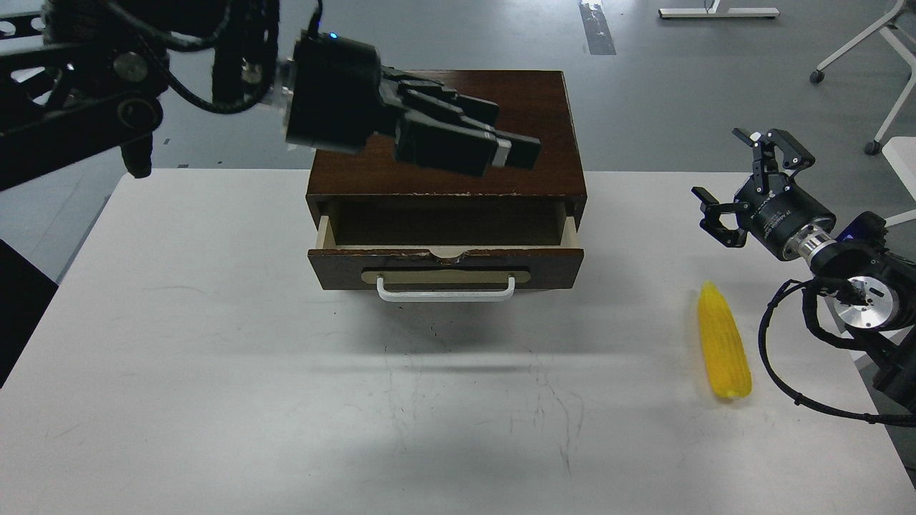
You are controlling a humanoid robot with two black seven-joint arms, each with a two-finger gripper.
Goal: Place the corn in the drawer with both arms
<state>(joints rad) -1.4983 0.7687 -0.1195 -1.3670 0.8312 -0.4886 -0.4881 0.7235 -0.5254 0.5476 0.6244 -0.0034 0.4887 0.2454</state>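
The yellow corn (724, 342) lies on the white table at the right, pointed end away from me. The dark brown box (458, 121) stands at the back middle. Its drawer (444, 266) is pulled part way out, with the white handle (445, 290) in front; the part of its inside that shows holds nothing. My left gripper (512, 149) hangs high over the box top, fingers together and pointing right, holding nothing. My right gripper (748, 179) is open and empty, above the table right of the box and beyond the corn.
The table's right edge (884, 429) runs close by the corn. Black cable loops (780, 357) from my right arm hang just right of the corn. Chair legs (880, 86) stand on the grey floor at the back right.
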